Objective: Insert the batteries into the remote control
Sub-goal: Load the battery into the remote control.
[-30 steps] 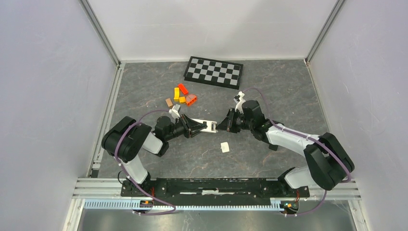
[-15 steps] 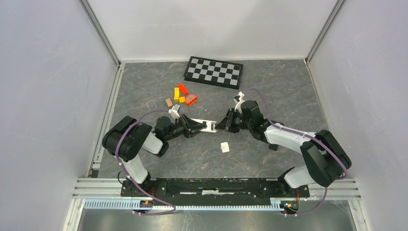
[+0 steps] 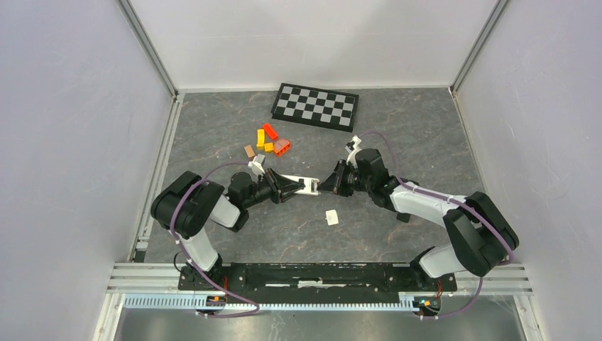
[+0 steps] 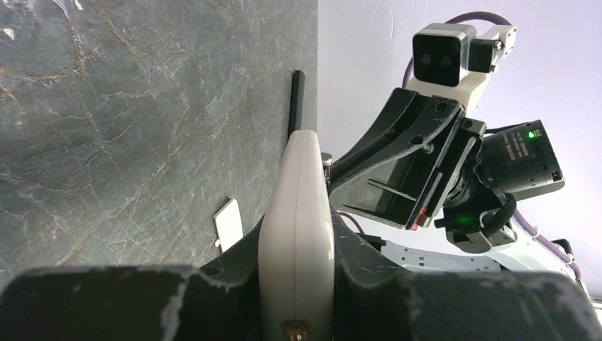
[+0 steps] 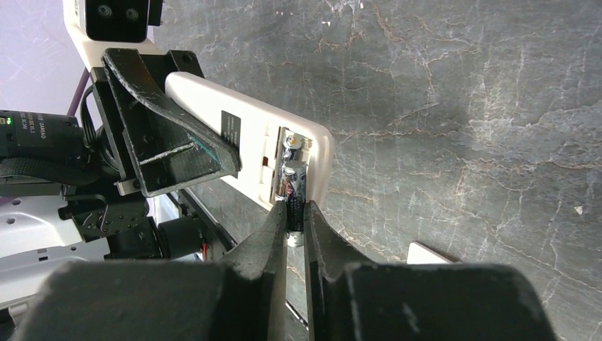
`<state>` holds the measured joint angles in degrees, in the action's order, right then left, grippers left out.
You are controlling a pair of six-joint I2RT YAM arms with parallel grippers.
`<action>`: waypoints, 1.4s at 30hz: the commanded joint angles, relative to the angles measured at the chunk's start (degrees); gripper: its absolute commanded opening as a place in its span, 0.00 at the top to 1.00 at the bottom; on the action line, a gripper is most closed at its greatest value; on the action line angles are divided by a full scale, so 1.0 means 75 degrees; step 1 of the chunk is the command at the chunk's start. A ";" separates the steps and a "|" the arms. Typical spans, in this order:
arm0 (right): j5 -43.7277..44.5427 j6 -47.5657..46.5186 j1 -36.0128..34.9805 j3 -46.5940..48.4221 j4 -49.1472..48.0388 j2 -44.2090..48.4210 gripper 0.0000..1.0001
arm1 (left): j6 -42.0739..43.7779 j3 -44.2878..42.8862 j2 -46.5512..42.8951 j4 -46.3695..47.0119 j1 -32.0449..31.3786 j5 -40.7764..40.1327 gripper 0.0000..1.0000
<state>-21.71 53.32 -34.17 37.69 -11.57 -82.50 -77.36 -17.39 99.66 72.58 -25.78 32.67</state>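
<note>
My left gripper (image 3: 294,188) is shut on a white remote control (image 3: 307,186), held edge-on above the table; in the left wrist view the remote (image 4: 296,213) sits tight between the fingers. My right gripper (image 3: 328,184) is shut on a dark battery (image 5: 293,206), its far end at the remote's open battery bay (image 5: 287,167). The remote (image 5: 245,153) shows its back in the right wrist view, with a spring contact visible in the bay. The two grippers meet tip to tip at the table's middle.
A small white battery cover (image 3: 331,217) lies on the table just in front of the grippers, also in the left wrist view (image 4: 228,223). Orange, red and brown blocks (image 3: 270,143) lie behind the left arm. A checkerboard (image 3: 315,106) lies at the back.
My right gripper has moved slightly left toward the remote, closing the gap. The left arm holds still.
</note>
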 commanded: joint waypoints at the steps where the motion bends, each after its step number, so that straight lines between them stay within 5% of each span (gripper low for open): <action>1: -0.0140 0.0347 -0.0150 0.0003 -0.0597 0.0295 0.87 | 0.0188 0.0043 0.0029 0.0389 -0.0043 -0.0065 0.98; 22: 0.0160 0.0575 -0.0236 -0.0093 -0.0285 0.0174 0.74 | 0.0238 0.0080 -0.0072 0.0335 -0.0043 -0.0154 0.98; 34: 0.0324 0.0624 -0.0242 -0.0186 -0.0250 0.0260 0.79 | 0.0217 0.0068 -0.0044 0.0399 -0.0046 -0.0160 0.98; 36: 0.0401 0.0505 -0.0235 -0.0142 -0.0199 0.0391 0.74 | 0.0213 0.0065 -0.0054 0.0390 -0.0045 -0.0163 0.98; 42: 0.0461 -0.0444 -0.0236 -0.0003 -0.0287 0.0958 0.28 | 0.0089 0.0068 -0.0124 0.0341 -0.0043 0.0067 0.98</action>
<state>-19.40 56.18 -35.64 36.07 -12.29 -79.42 -77.30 -16.75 99.72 72.40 -25.91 31.77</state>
